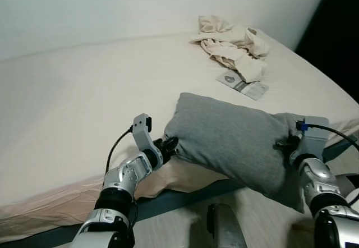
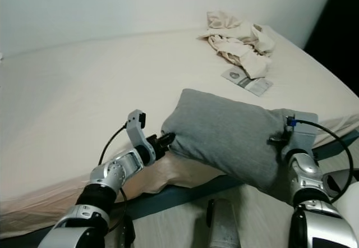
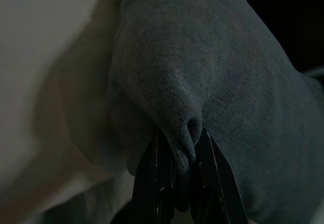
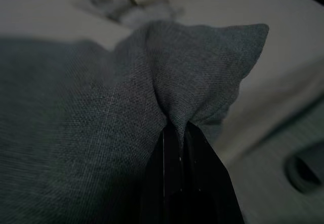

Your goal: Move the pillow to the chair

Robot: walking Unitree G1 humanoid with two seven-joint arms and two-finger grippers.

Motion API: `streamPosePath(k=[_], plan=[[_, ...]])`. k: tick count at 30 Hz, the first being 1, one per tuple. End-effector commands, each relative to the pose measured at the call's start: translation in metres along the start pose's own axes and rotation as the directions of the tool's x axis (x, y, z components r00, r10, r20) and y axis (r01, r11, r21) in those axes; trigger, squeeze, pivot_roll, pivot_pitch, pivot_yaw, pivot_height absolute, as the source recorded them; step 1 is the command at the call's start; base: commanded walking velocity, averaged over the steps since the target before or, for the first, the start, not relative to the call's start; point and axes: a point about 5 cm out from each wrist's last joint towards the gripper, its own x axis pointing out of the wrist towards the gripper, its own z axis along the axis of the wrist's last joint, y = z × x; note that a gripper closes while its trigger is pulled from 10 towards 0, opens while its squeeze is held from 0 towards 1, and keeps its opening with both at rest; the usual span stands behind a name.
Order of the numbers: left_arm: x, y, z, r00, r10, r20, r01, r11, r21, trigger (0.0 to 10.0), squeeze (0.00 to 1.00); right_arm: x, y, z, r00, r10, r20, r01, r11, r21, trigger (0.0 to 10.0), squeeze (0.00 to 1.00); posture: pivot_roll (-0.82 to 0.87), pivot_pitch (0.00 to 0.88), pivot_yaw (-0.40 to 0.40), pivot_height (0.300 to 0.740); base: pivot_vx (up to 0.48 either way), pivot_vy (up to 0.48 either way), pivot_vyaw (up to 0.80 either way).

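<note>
Pillow (image 1: 233, 133) pinched by left hand (image 1: 170, 143), right hand (image 1: 287, 143); no legible writing.

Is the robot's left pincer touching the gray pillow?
Touching. The left wrist view shows the left pincer with its fingers pinching a fold of the gray pillow.

- Bed (image 1: 84, 119): cream sheet, dark blue-grey base along its near edge.
- Crumpled cream cloth (image 1: 233, 43): heaped near the bed's far right corner.
- Small printed packet (image 1: 242, 84): flat on the sheet, just beside the cloth's near side.
- Pale wall (image 1: 112, 7): behind the bed.
</note>
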Motion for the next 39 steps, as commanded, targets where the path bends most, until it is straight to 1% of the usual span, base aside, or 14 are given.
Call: streamPosePath(k=[1, 3, 7, 8, 9, 12, 13, 15, 16, 17, 18, 19, 31, 39], plan=[[-0.006, 0.005, 0.014, 0.995, 0.034, 0.094, -0.034, 0.999, 0.004, 0.0, 0.0, 0.008, 0.035, 0.019, 0.987, 0.133, 0.091, -0.133, 0.991, -0.006, 0.0, 0.0, -0.06, 0.103, -0.003, 0.571, 0.0, 0.0, 0.0], [-0.007, 0.006, 0.018, 0.993, 0.033, 0.116, -0.035, 0.999, 0.013, 0.0, 0.0, 0.009, 0.042, 0.023, 0.982, 0.154, 0.109, -0.154, 0.988, -0.01, 0.0, 0.0, -0.06, 0.102, -0.004, 0.571, 0.0, 0.0, 0.0], [-0.016, -0.019, 0.048, 0.957, -0.169, 0.238, 0.16, 0.986, 0.054, 0.0, 0.0, 0.012, 0.091, 0.043, 0.938, 0.285, 0.198, -0.28, 0.959, -0.049, 0.0, 0.0, -0.06, 0.086, -0.021, 0.571, 0.0, 0.0, 0.0], [-0.016, -0.019, 0.048, 0.957, -0.169, 0.238, 0.16, 0.986, 0.054, 0.0, 0.0, 0.012, 0.091, 0.043, 0.938, 0.285, 0.198, -0.28, 0.959, -0.049, 0.0, 0.0, -0.06, 0.086, -0.021, 0.571, 0.0, 0.0, 0.0], [-0.02, -0.026, 0.054, 0.948, -0.203, 0.244, 0.173, 0.975, 0.137, 0.0, 0.0, 0.011, 0.11, 0.051, 0.919, 0.32, 0.231, -0.32, 0.947, -0.04, 0.0, 0.0, -0.06, 0.081, -0.025, 0.571, 0.0, 0.0, 0.0], [-0.021, -0.02, 0.06, 0.953, -0.098, 0.286, 0.034, 0.975, 0.219, 0.0, 0.0, 0.009, 0.127, 0.057, 0.896, 0.362, 0.259, -0.363, 0.931, -0.043, 0.2, 0.0, -0.06, 0.073, -0.03, 0.571, 0.0, 0.0, 0.0], [-0.023, -0.012, 0.064, 0.943, 0.006, 0.333, -0.096, 0.962, 0.255, 0.0, 0.0, 0.006, 0.136, 0.058, 0.888, 0.38, 0.26, -0.371, 0.925, -0.085, 8.2, 0.0, -0.06, 0.07, -0.031, 0.571, 0.0, 0.0, 0.0], [-0.024, -0.007, 0.067, 0.927, 0.07, 0.367, -0.18, 0.945, 0.273, 0.0, 0.0, 0.005, 0.142, 0.058, 0.883, 0.391, 0.261, -0.373, 0.921, -0.115, 8.2, 0.0, -0.06, 0.066, -0.033, 0.571, 0.0, 0.0, 0.0], [-0.026, -0.005, 0.068, 0.916, 0.095, 0.389, -0.218, 0.933, 0.285, 2.8, 0.0, 0.001, 0.152, 0.056, 0.871, 0.419, 0.256, -0.391, 0.908, -0.153, 10.0, 0.0, -0.06, 0.062, -0.04, 0.571, 0.0, 0.0, 0.0], [-0.029, -0.007, 0.068, 0.909, 0.103, 0.405, -0.238, 0.924, 0.299, 4.3, 0.0, -0.002, 0.162, 0.055, 0.858, 0.443, 0.26, -0.407, 0.895, -0.182, 10.0, 0.0, -0.05, 0.06, -0.041, 0.571, 0.0, 0.0, 0.0], [-0.03, -0.009, 0.068, 0.907, 0.097, 0.409, -0.237, 0.922, 0.306, 4.3, 0.0, -0.005, 0.167, 0.055, 0.849, 0.458, 0.264, -0.418, 0.887, -0.195, 10.0, 0.0, -0.05, 0.059, -0.043, 0.571, 0.0, 0.0, 0.0], [-0.033, -0.015, 0.063, 0.914, 0.077, 0.398, -0.223, 0.915, 0.337, 10.0, 0.0, -0.009, 0.177, 0.057, 0.832, 0.471, 0.292, -0.428, 0.881, -0.201, 10.0, 0.0, -0.04, 0.058, -0.045, 0.571, 0.0, 0.0, 0.0], [-0.042, -0.03, 0.046, 0.932, 0.003, 0.363, -0.192, 0.854, 0.484, 10.0, 0.0, -0.02, 0.2, 0.053, 0.805, 0.514, 0.295, -0.485, 0.858, -0.171, 10.0, 0.0, -0.02, 0.042, -0.068, 0.571, 0.0, 0.0, 0.0], [-0.049, -0.011, 0.042, 0.916, 0.111, 0.385, -0.302, 0.821, 0.484, 10.0, 0.0, -0.024, 0.191, 0.037, 0.822, 0.508, 0.257, -0.494, 0.861, -0.122, 10.0, 0.0, -0.03, 0.026, -0.068, 0.571, 0.0, 0.0, 0.0]])
